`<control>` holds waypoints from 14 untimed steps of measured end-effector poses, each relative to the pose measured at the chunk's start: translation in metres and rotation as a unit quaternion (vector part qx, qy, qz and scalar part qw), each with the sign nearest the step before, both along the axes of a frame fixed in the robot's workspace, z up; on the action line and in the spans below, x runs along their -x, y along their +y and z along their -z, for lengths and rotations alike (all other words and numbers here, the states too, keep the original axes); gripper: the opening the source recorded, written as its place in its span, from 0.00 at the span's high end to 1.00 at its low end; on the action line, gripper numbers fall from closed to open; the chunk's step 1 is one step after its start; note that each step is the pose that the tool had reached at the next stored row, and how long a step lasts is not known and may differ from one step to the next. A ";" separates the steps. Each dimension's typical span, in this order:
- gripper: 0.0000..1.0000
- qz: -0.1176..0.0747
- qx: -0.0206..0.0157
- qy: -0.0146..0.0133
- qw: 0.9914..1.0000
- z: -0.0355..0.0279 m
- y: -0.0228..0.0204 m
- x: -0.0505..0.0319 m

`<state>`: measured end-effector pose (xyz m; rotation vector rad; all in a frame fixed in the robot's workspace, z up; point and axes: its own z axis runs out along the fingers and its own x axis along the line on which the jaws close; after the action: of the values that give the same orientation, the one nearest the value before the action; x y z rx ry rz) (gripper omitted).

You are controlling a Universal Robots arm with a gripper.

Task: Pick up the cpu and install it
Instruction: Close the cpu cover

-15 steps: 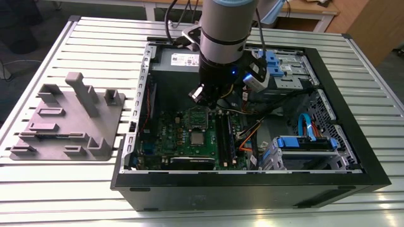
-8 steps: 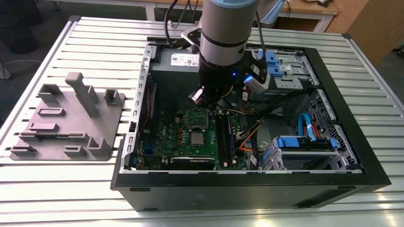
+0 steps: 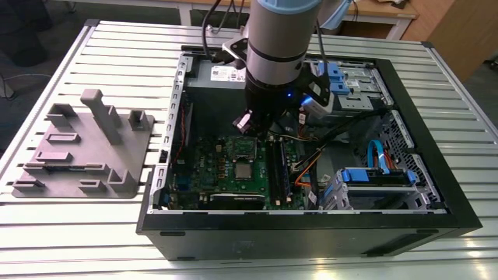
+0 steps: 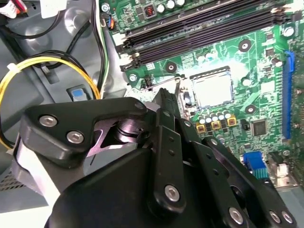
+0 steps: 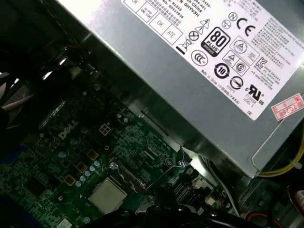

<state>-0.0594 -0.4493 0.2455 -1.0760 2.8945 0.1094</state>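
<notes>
table: slatted metal table (image 3: 70, 233) | on it: computer case (image 3: 311, 236); grey tray (image 3: 78, 149)

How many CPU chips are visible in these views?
1. The cpu lies in the socket on the green motherboard, inside the open computer case. The arm covers part of the case, so another could be hidden.

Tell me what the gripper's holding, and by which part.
Not the cpu, which lies flat in its socket on the green board, clear of the gripper; it holds nothing else either.
</notes>
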 end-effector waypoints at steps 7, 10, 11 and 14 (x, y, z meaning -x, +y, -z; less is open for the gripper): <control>0.89 -0.007 0.002 0.000 1.000 0.0000 -0.0069 0.0002; 0.89 -0.011 0.003 0.000 1.000 0.0000 -0.0108 0.0003; 0.89 -0.012 0.003 0.000 1.000 0.0000 -0.0118 0.0003; 0.89 -0.015 0.004 0.000 1.000 0.0000 -0.0147 0.0004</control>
<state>-0.0599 -0.4640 0.2455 -1.1218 2.8817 0.0989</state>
